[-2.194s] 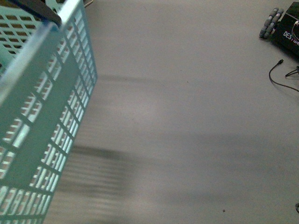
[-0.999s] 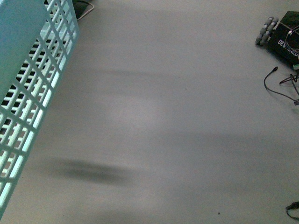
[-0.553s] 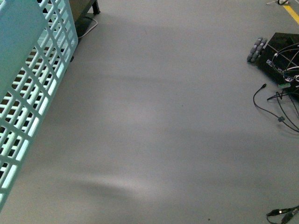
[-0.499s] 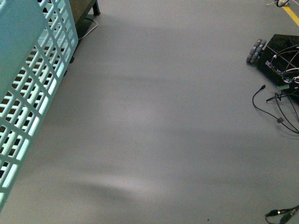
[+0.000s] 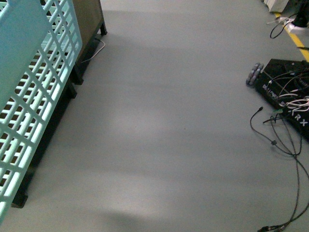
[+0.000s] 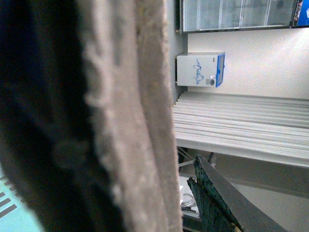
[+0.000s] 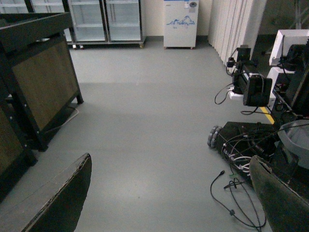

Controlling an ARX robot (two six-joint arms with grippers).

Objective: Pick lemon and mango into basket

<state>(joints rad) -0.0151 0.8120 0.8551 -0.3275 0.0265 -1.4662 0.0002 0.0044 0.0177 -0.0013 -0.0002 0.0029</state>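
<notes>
white letters ending in "rx" mark the black wheeled base (image 5: 285, 82) on the grey floor (image 5: 169, 121); the blue logo on the white unit (image 7: 179, 21) is too small to read. the turquoise basket (image 5: 34, 96) hangs at the left beside a dark stand (image 5: 89, 24), the left tool (image 6: 159, 164) clamped on its brown-grey handle (image 6: 130, 96). the right tool (image 7: 170, 159) holds its fingers wide apart.
</notes>
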